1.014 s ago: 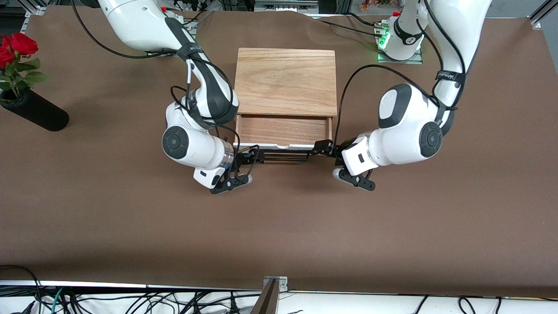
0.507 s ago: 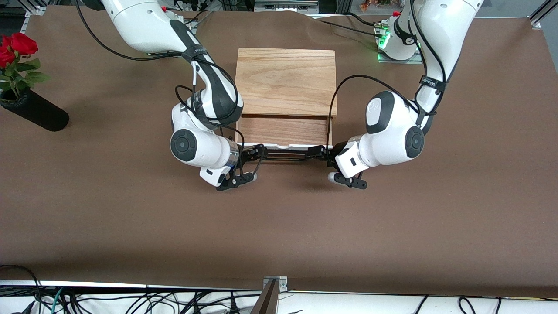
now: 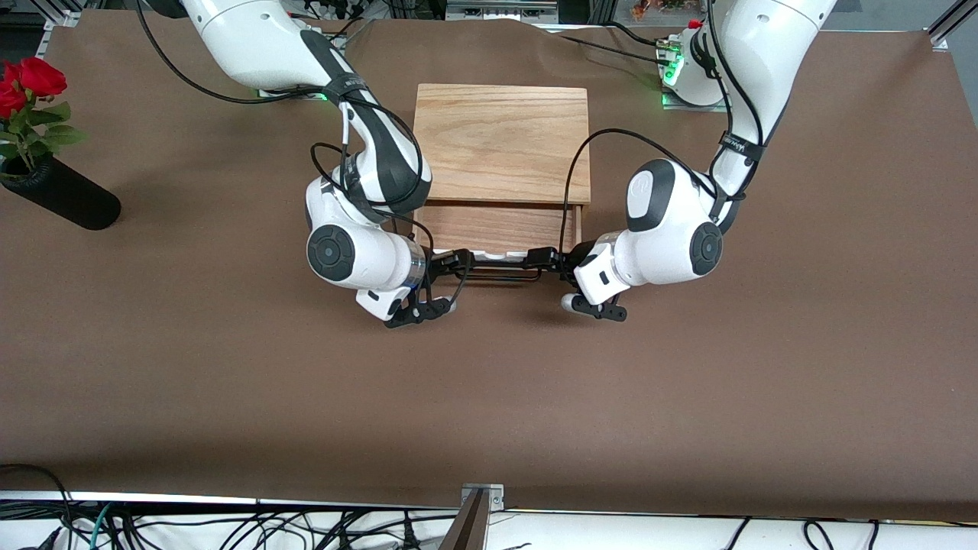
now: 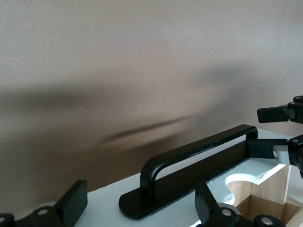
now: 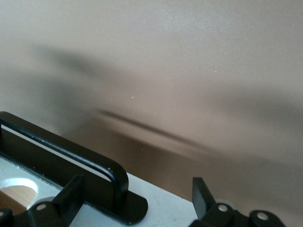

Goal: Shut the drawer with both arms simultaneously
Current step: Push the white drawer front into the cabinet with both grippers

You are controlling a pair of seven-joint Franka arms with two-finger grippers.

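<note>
The drawer [image 3: 497, 229] stands partly open out of the light-wood casing [image 3: 500, 141], its white front panel toward the front camera and the black bar handle [image 3: 500, 273] on it. My left gripper [image 3: 546, 258] is open at the handle's end toward the left arm. In the left wrist view its fingers [image 4: 71, 205] straddle the handle [image 4: 189, 156] on the white panel [image 4: 104, 208]. My right gripper [image 3: 456, 261] is open at the handle's other end. In the right wrist view its gripper [image 5: 137, 201] straddles the handle [image 5: 61, 146]. Neither gripper holds anything.
A black vase with red roses [image 3: 61, 200] lies near the table's edge at the right arm's end. The brown table top [image 3: 489, 397] stretches toward the front camera. The right gripper also shows in the left wrist view [image 4: 284, 130].
Both grippers have moved along the drawer front toward its middle, closer to each other. The drawer's opening looks about the same.
</note>
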